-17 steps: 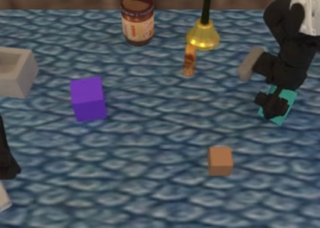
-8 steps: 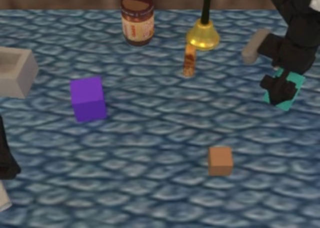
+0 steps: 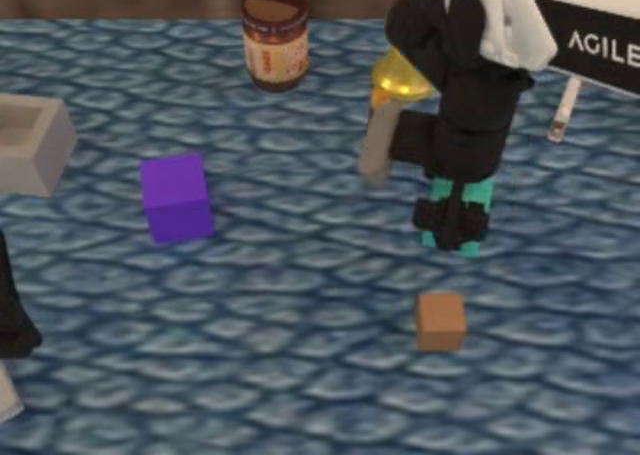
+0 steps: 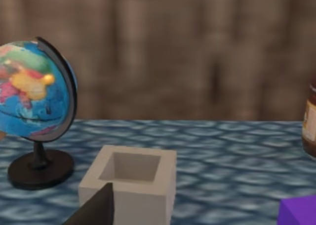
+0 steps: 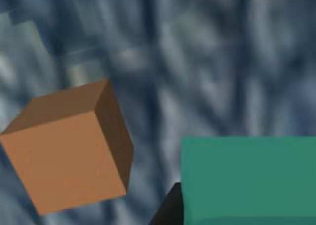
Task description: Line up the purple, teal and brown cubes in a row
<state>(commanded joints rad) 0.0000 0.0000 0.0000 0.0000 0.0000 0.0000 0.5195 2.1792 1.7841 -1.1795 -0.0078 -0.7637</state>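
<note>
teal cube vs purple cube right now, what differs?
The teal cube is clamped in the right pincer, partly hidden by it; the purple cube rests free on the table, nothing touching it. The teal cube is right of centre, above the brown cube; the purple cube sits left, near the grey box. The purple cube looks larger. Both are plain, single-colour cubes.

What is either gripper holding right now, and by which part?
The right gripper holds the matte teal-green cube, clamped by opposite side faces, above the blue table beside the tan-brown cube. The left gripper, parked at the table's left edge, holds nothing.
</note>
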